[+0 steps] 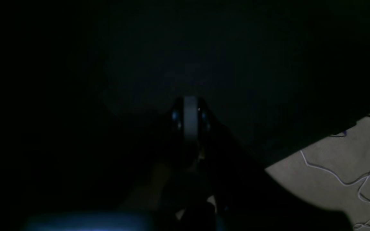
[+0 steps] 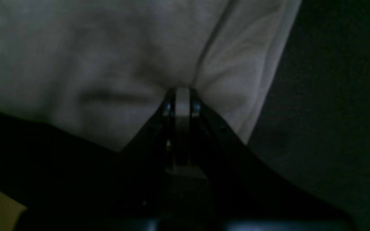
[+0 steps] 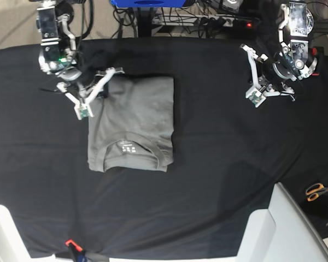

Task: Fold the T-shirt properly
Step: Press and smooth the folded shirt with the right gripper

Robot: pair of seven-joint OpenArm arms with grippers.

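Already the T-shirt lay narrowed into a strip left of centre on the black worktop, collar toward the bottom of the frame, so the sideways folds looked done. The right gripper at upper left had its jaws shut on nothing near the far hem, while the left gripper at upper right rested shut and empty; next seemed to be moving the right gripper over the shirt toward the collar

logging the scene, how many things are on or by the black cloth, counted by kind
T-shirt: 1
end effectors: 2, left end effector and right end effector
scissors: 1
black table cloth: 1
Total: 5
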